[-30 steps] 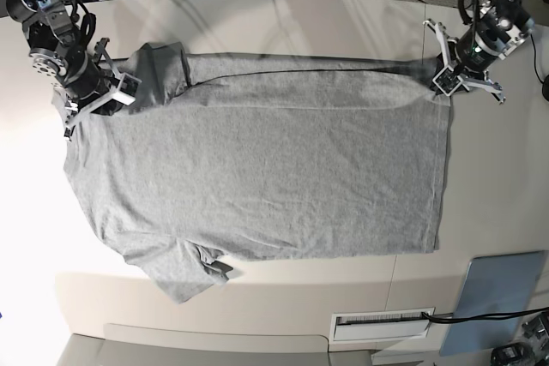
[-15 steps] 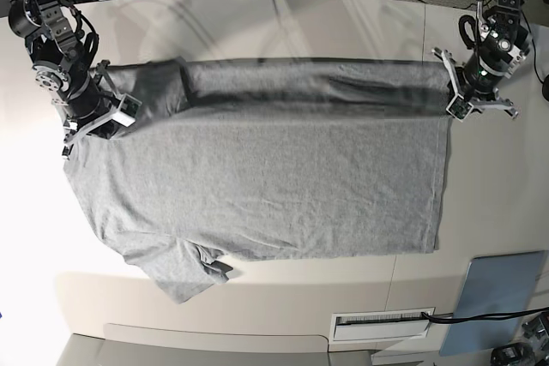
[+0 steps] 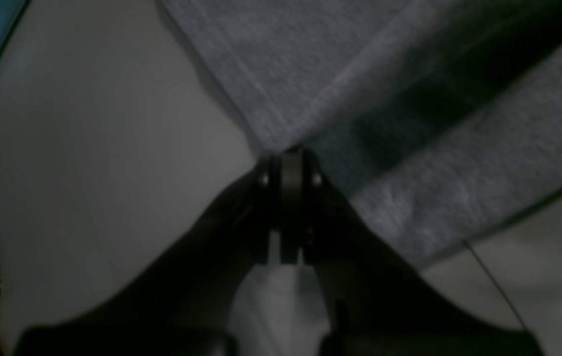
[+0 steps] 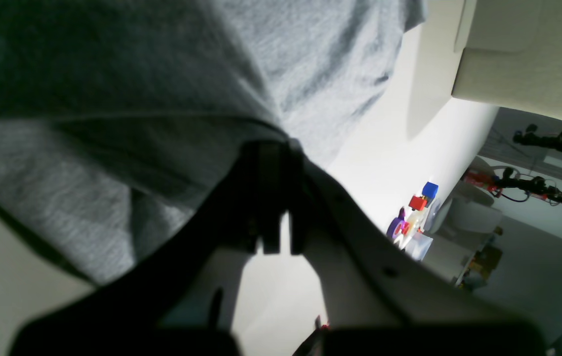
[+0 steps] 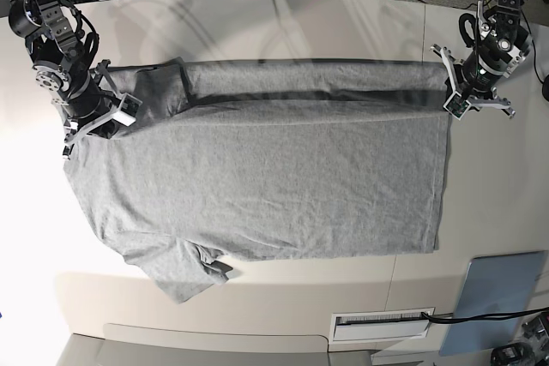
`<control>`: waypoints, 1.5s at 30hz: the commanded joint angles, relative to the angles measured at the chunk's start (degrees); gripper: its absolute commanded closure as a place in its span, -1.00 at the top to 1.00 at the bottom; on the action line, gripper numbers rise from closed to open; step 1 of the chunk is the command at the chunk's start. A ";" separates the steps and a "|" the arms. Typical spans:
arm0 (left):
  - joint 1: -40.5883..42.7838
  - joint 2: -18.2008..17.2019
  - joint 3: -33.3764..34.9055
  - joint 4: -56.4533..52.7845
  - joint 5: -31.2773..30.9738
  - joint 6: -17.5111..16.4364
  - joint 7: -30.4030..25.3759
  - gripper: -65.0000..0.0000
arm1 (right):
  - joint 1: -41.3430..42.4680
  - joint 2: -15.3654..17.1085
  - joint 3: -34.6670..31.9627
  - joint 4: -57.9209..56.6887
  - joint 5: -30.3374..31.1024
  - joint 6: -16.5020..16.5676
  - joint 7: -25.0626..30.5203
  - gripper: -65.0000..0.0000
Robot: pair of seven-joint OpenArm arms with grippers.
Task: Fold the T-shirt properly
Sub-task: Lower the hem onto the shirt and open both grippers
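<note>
You see the T-shirt (image 5: 257,177) lying spread on the table (image 5: 360,32), plain grey side up, with the hem on the base view's right and the sleeves on its left. A fold just in from the far long edge is lifted off the table and stretched as a raised band between your two grippers; a dark shadow runs under this band. The rest of the cloth lies flat, and the near sleeve (image 5: 184,272) is a little crumpled at the table's front.

Your left gripper (image 5: 459,96) is near the far hem corner. In the left wrist view its jaws are pressed together on the T-shirt (image 3: 409,123), and the hem of the cloth comes out from the left gripper (image 3: 290,163) exactly at the tips.

Your right gripper (image 5: 116,109) is at the far shoulder, beside the far sleeve (image 5: 163,83). In the right wrist view the right gripper (image 4: 273,148) is pinched on the T-shirt (image 4: 137,99), which comes out at the tips of the jaws.

A blue sheet (image 5: 497,297) lies near the table's front corner, well apart from the cloth.
</note>
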 commanded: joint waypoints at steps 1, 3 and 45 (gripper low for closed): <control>-0.44 -0.96 -0.50 0.79 -0.04 0.70 -1.09 -1.00 | 0.66 1.11 0.61 0.70 -0.76 -1.14 0.11 -1.00; -0.46 -0.96 -0.52 0.79 -0.04 0.87 -1.09 -0.90 | 0.68 1.09 0.61 0.70 -0.74 -1.14 0.13 -1.00; 2.60 11.21 -0.55 -9.46 -25.11 7.28 9.73 -1.00 | -7.10 -9.49 10.27 -16.44 25.99 -22.64 -6.82 -1.00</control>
